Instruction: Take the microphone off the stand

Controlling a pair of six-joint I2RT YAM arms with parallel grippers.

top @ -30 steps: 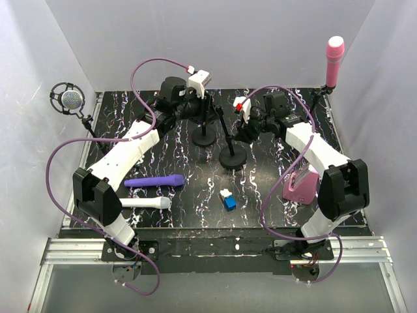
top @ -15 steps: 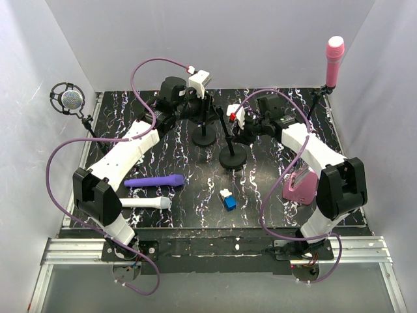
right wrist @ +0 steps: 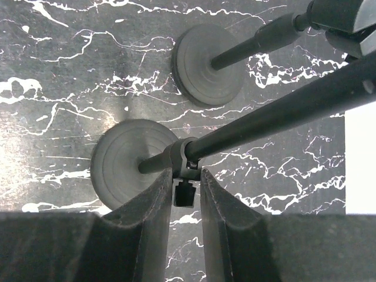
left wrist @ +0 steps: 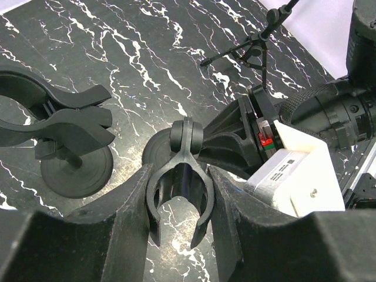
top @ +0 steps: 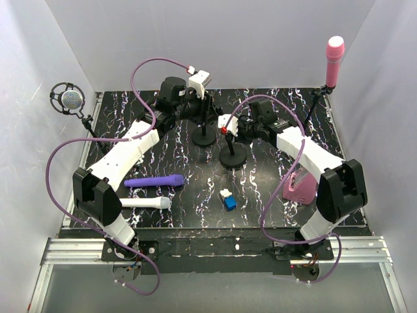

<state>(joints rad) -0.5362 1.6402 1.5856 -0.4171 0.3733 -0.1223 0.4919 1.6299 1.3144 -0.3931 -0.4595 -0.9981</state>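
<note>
Between the left gripper's (left wrist: 180,188) jaws sits an empty stand clip (left wrist: 179,202), clamped on both sides; the right gripper (right wrist: 185,181) pinches the collar (right wrist: 182,154) of a stand pole (right wrist: 282,111); a purple microphone (top: 155,181) and a white microphone (top: 144,203) lie on the table (top: 195,195); a pink microphone (top: 334,59) stands upright in its far-right stand.

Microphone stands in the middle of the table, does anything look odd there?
Yes. The clip gripped by the left end effector is empty, and so is the neighbouring clip. A purple microphone and a white one lie flat on the table.
</note>
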